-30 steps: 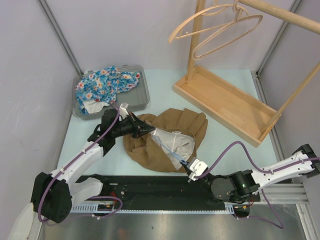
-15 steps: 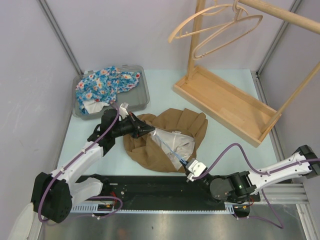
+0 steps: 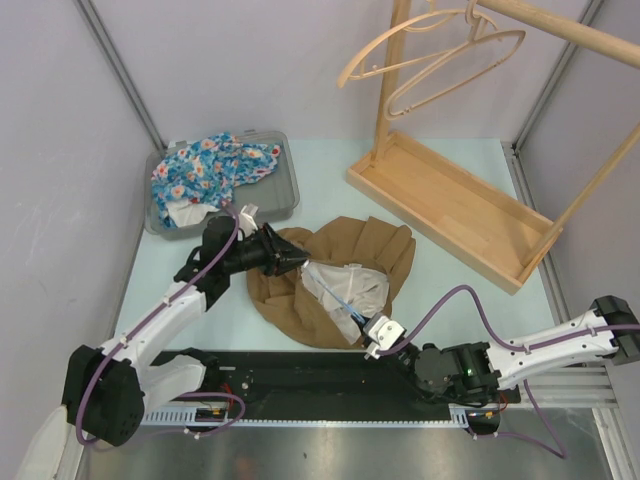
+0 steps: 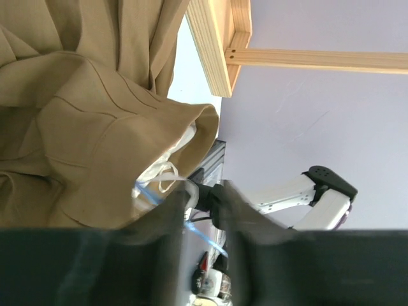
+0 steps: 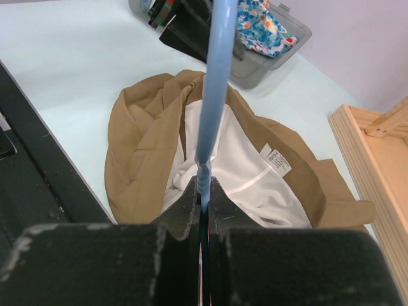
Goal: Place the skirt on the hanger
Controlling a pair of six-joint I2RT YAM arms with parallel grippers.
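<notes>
A brown skirt (image 3: 290,305) with white lining (image 3: 355,285) lies crumpled on the table's middle. A thin blue loop ribbon (image 3: 338,300) runs from its lining toward the near edge. My right gripper (image 3: 370,338) is shut on that ribbon (image 5: 213,76), which passes up between the closed jaws (image 5: 204,191). My left gripper (image 3: 297,263) sits at the skirt's left rim with its fingers (image 4: 172,223) slightly apart (image 4: 204,199); brown cloth (image 4: 83,127) lies just beyond them. A wooden hanger (image 3: 430,50) hangs from the rack at the back right.
A grey bin (image 3: 290,190) with floral cloth (image 3: 215,170) stands at the back left, close behind my left arm. The wooden rack's tray base (image 3: 450,205) and slanted rod (image 3: 570,30) fill the right side. A black rail (image 3: 300,375) runs along the near edge.
The left gripper's jaws have parted from their shut hold at the skirt's rim. The right gripper has drawn a little to the left with the ribbon.
</notes>
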